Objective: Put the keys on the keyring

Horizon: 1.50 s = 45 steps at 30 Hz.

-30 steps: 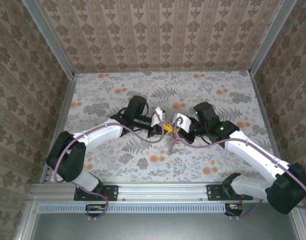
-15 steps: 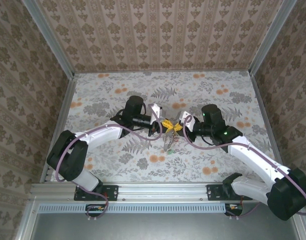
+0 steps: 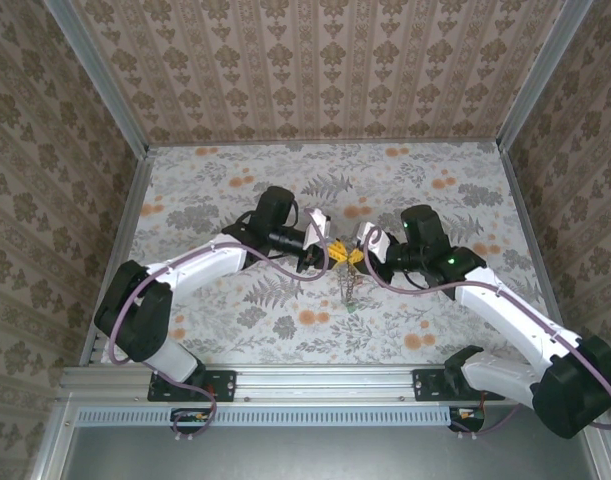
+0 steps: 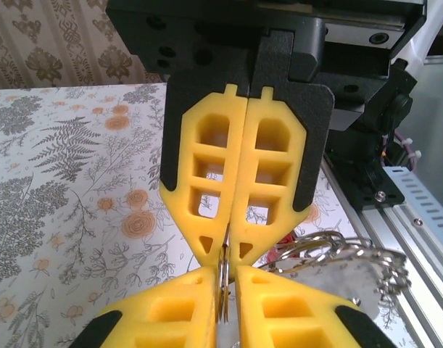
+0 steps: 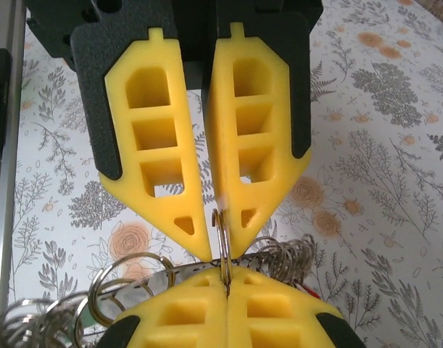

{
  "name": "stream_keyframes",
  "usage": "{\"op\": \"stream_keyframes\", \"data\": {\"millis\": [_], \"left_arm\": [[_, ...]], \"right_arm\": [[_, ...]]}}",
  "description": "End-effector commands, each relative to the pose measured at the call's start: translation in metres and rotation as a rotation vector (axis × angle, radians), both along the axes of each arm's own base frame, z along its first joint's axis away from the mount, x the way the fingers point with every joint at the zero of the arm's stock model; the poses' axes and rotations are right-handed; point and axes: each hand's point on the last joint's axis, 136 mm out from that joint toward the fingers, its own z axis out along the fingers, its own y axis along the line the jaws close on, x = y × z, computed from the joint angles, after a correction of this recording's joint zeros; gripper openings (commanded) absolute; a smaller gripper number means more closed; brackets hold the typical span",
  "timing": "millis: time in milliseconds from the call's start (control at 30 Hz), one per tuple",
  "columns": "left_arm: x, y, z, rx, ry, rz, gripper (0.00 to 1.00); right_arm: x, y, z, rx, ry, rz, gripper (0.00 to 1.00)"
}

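Floral table [image 3: 235, 190]; left gripper [image 3: 332, 252] and right gripper [image 3: 356, 256] tip to tip, only the right one clamped on the keyring [image 5: 223, 243] between them; likely stiff, light, slippery; hold rim

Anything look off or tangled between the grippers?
Nothing damaged or spilled. Left gripper and right gripper are tip to tip at one thin ring, only the right one pinching it; the silvery bunch dangles below.

I can read no writing, number, brand or sign from here (I looked over the yellow pads [image 4: 206, 155] of the left gripper [image 3: 330, 253] and right gripper [image 3: 356, 257], the keyring [image 3: 351, 288] and the flowered bench [image 3: 235, 170]).
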Motion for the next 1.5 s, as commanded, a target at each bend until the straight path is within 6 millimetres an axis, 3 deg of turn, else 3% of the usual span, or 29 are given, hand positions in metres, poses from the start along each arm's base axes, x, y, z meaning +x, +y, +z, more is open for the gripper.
{"op": "stream_keyframes", "data": {"millis": [0,133,267,400,733,967,1100,1267,1367,1467], "left_arm": [[-0.010,0.001,-0.009,0.049,-0.009,-0.050,0.14],[-0.013,-0.001,-0.013,0.077,-0.012,-0.060,0.12],[-0.015,-0.003,-0.016,0.099,-0.021,-0.064,0.00],[-0.012,-0.003,-0.020,0.119,-0.022,-0.050,0.00],[-0.011,-0.002,0.021,-0.137,0.038,-0.061,0.00],[-0.014,-0.003,0.034,-0.215,0.064,-0.079,0.00],[-0.011,-0.003,0.039,-0.243,0.071,-0.070,0.00],[-0.007,0.000,0.037,-0.238,0.075,-0.052,0.00],[-0.004,0.001,0.026,-0.175,0.075,-0.033,0.00],[-0.005,0.002,0.013,-0.096,0.041,-0.027,0.09]], "right_arm": [[0.002,0.003,0.014,-0.019,-0.033,0.017,0.01],[0.002,0.005,0.018,-0.029,-0.045,0.019,0.02],[0.000,0.006,0.017,-0.081,-0.039,0.020,0.02],[0.000,0.006,0.021,-0.092,-0.054,0.015,0.03],[0.006,0.003,0.013,0.082,-0.068,-0.028,0.15],[0.011,0.008,0.018,0.199,-0.105,-0.033,0.15],[0.013,0.007,0.019,0.219,-0.108,-0.036,0.10],[0.013,0.005,0.020,0.197,-0.104,-0.037,0.04],[0.011,0.004,0.023,0.168,-0.092,-0.027,0.02],[0.010,0.003,0.023,0.126,-0.082,-0.013,0.02]]}}
